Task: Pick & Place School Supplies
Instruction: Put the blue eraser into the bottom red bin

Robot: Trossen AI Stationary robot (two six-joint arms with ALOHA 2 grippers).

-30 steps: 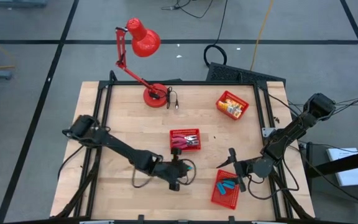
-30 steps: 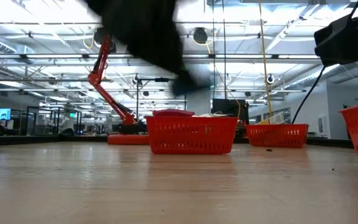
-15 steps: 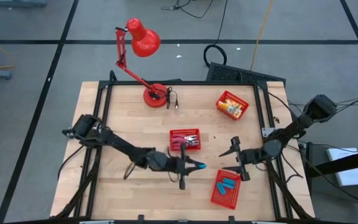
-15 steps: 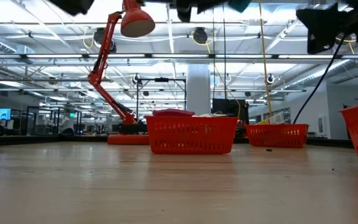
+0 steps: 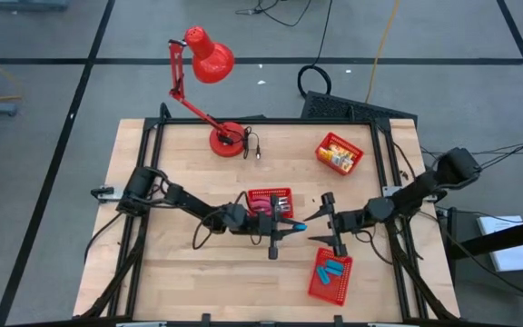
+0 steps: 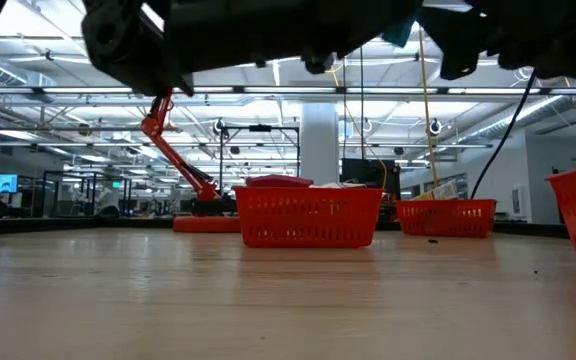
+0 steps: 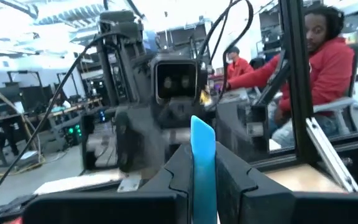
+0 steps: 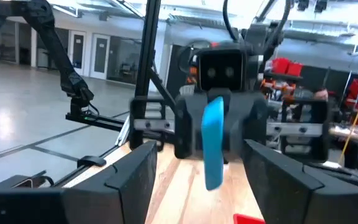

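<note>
Wooden table under your arms carries three red mesh baskets, one mid-table, one at the far right, one near the front with blue blocks in it. Your left gripper is clamped on a blue block, held above the table just in front of the middle basket. Your right gripper faces it with fingers spread wide, nothing between them.

Left end effector clamped shut, right end effector spread wide facing it, both raised mid-table
</note>
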